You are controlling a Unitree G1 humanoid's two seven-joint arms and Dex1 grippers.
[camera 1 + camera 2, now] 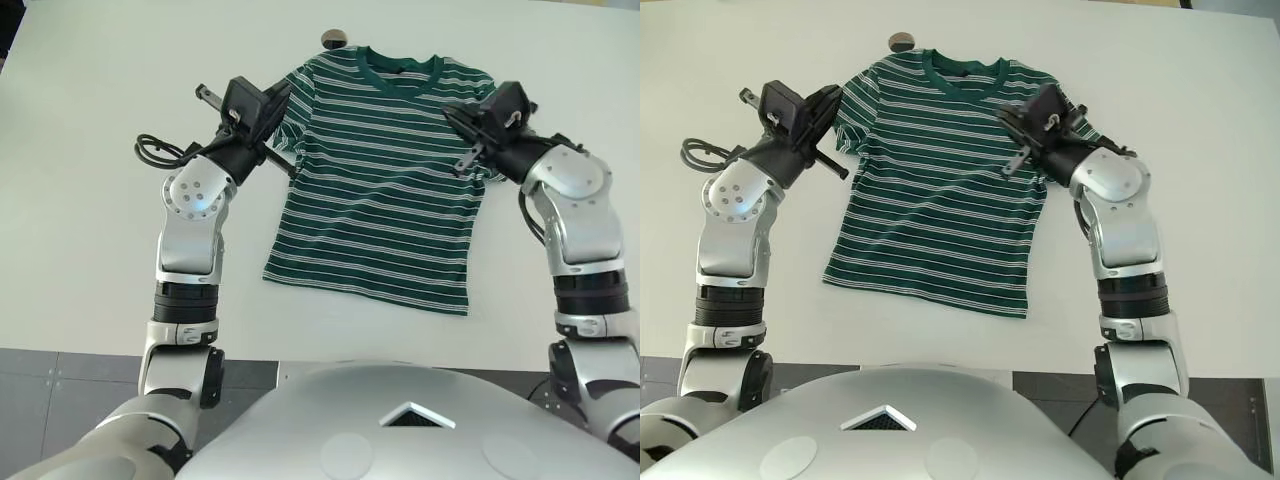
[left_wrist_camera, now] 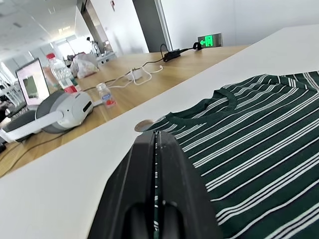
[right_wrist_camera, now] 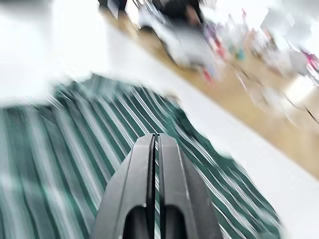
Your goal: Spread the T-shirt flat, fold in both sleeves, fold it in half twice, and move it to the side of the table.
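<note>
A green T-shirt with white stripes (image 1: 380, 190) lies flat on the white table (image 1: 90, 250), collar toward the far side. My left gripper (image 1: 284, 94) hovers at the shirt's left sleeve (image 1: 855, 108) with its fingers pressed shut; the left wrist view shows the fingertips (image 2: 155, 134) well above the striped cloth (image 2: 259, 144). My right gripper (image 1: 452, 108) sits over the right shoulder and sleeve, hiding most of that sleeve. Its fingers are shut too, seen in the right wrist view (image 3: 155, 137) well above the fabric. Neither one pinches cloth.
A small round dark object (image 1: 333, 38) rests on the table just beyond the collar. A black cable (image 1: 158, 150) loops by my left arm. The table's front edge (image 1: 100, 348) runs close below the shirt hem. White tabletop extends left and right of the shirt.
</note>
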